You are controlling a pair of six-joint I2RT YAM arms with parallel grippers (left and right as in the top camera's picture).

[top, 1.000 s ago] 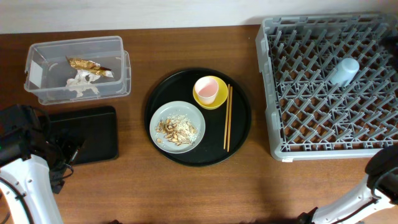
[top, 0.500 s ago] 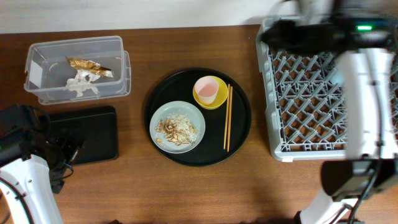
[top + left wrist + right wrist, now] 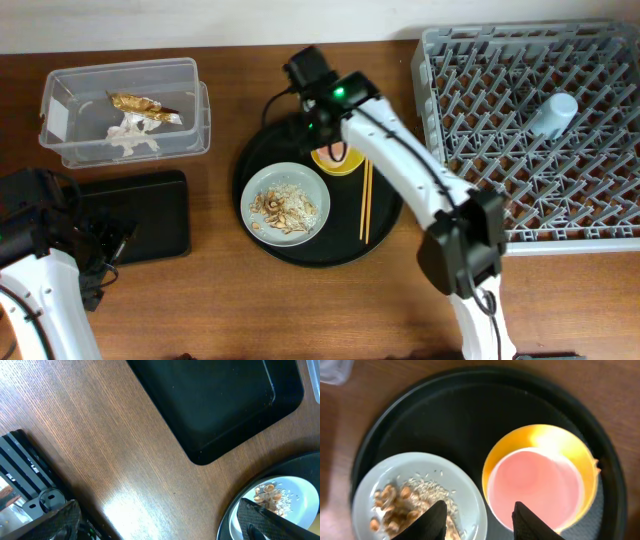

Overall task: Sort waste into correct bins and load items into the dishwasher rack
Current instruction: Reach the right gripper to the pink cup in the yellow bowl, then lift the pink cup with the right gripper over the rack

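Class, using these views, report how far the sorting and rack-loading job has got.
Done: wrapper and tissue lie in the clear tub; the light-blue cup sits in the rack. In hand: the right hand is closing on the pink cup in the yellow bowl. Left: those two, plate with scraps, chopsticks.

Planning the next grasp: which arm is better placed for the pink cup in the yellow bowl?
Right. Its fingers are closing on the pink cup; the left arm sits far off beside the shallow black tray.
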